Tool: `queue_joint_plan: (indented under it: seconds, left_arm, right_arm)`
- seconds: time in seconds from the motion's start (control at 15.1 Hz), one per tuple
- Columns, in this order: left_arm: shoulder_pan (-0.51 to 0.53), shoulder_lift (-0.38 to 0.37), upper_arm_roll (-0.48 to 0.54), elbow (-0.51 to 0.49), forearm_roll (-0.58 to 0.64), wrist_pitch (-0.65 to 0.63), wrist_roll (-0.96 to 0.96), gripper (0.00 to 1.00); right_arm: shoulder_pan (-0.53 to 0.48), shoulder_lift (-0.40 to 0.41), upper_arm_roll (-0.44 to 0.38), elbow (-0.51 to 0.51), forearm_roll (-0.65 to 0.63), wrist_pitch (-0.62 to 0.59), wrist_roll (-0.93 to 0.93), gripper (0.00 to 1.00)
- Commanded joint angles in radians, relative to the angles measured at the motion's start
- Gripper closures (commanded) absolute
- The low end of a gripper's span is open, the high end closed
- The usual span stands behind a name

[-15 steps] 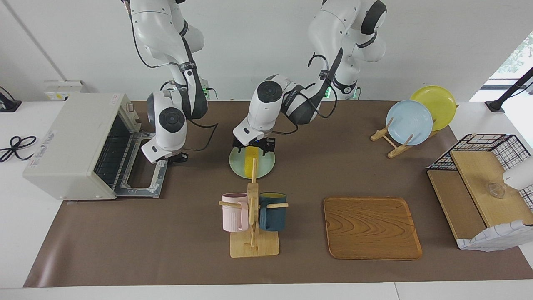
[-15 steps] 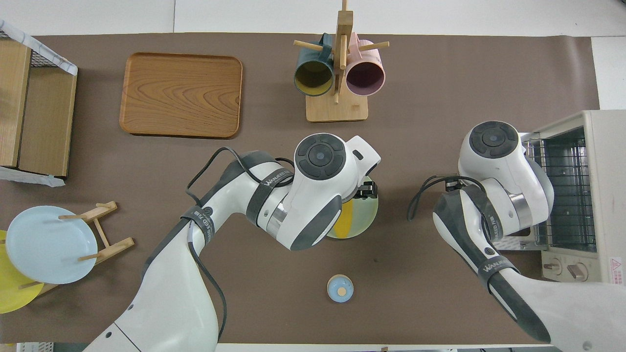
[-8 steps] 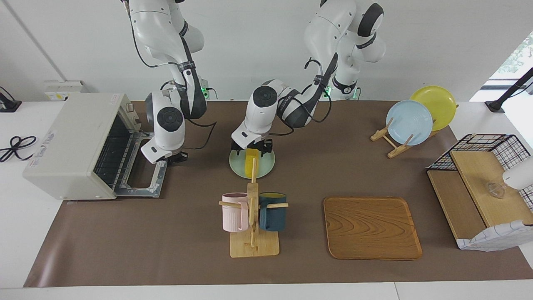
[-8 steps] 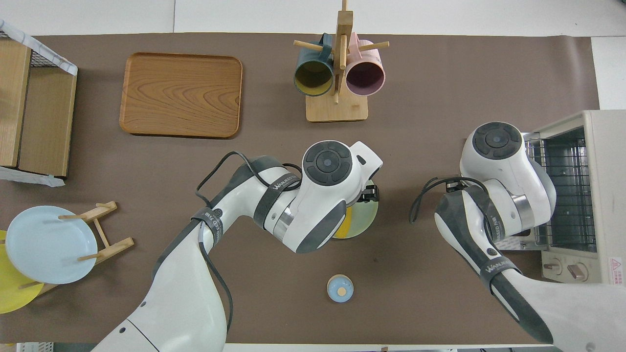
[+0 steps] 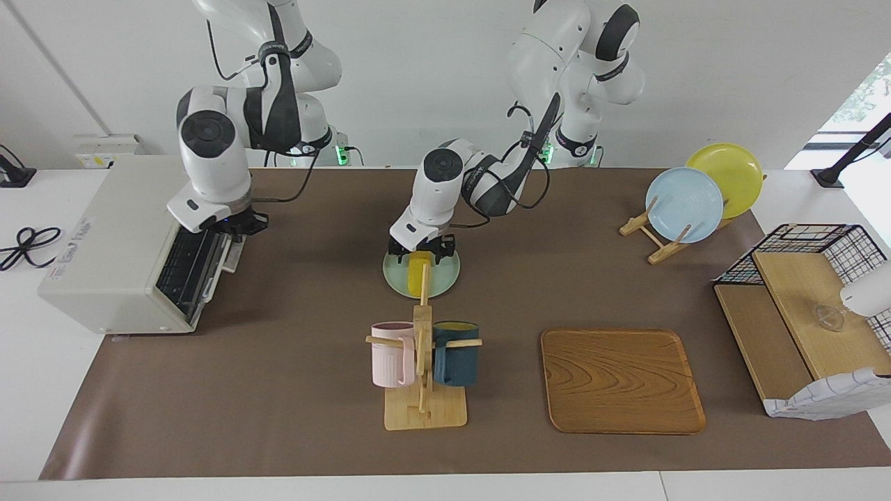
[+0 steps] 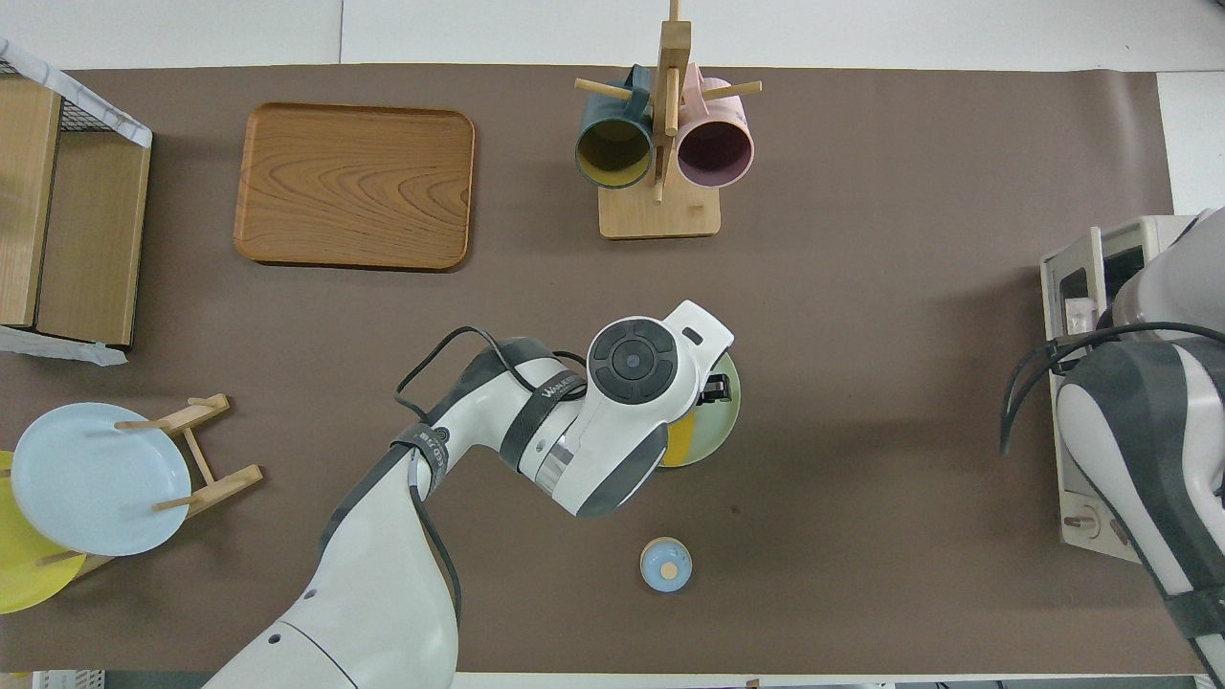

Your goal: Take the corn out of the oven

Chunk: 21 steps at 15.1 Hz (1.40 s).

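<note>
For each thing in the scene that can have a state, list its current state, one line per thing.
oven: door partly open
corn: lying on the pale green plate
left gripper: low over the corn
right gripper: shut, at the oven door's top
mugs: hung on their rack

Bright, even light from above, both views sharp w/ no motion blur. Soft short shadows under arms & mug rack (image 5: 422, 362) on the worktop (image 5: 278, 390). Daylight blown out at window (image 5: 863, 97) in facing view. Mild sheen on wooden tray (image 6: 354, 187). No obvious edge distortion.
</note>
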Motion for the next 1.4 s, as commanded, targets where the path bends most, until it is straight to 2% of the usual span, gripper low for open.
queue_joint_plan:
  seconds: [0.0,0.07,0.13,0.27,0.47,0.6,0.73,0.93,1.2,1.33]
  left_arm:
    - [-0.015,-0.032,0.020,-0.037,0.022,0.024,-0.038,0.57]
    - [-0.015,-0.032,0.033,-0.022,0.023,0.001,-0.057,0.84]
    - [-0.015,-0.029,0.044,0.006,0.023,-0.031,-0.062,1.00]
    - [-0.003,-0.035,0.046,0.020,0.023,-0.050,-0.061,1.00]
    - [0.035,-0.113,0.046,0.015,0.023,-0.161,-0.044,1.00]
    - [0.123,-0.170,0.047,0.017,0.025,-0.253,0.037,1.00]
    - [0.244,-0.174,0.047,0.062,0.025,-0.298,0.186,1.00]
    - [0.380,-0.134,0.047,0.162,0.028,-0.366,0.325,1.00]
    - [0.509,-0.056,0.047,0.280,0.043,-0.421,0.461,1.00]
    - [0.542,0.064,0.047,0.439,0.068,-0.470,0.481,1.00]
  right_arm:
    - [-0.027,0.012,0.000,0.037,0.012,-0.061,-0.024,1.00]
    - [-0.027,0.013,0.000,0.077,0.015,-0.110,-0.042,1.00]
    - [-0.027,0.013,0.000,0.099,0.022,-0.138,-0.059,1.00]
    - [-0.025,0.013,0.002,0.169,0.088,-0.196,-0.059,1.00]
    - [-0.022,0.045,0.003,0.321,0.167,-0.317,-0.058,1.00]
    - [-0.019,0.058,0.005,0.370,0.209,-0.353,-0.058,1.00]
    - [-0.013,0.065,0.010,0.400,0.220,-0.374,-0.056,1.00]
    - [0.017,0.073,0.011,0.438,0.233,-0.385,-0.053,0.98]
    - [0.024,0.099,0.013,0.478,0.239,-0.397,-0.053,1.00]
    - [0.028,0.099,0.013,0.473,0.240,-0.397,-0.050,0.82]
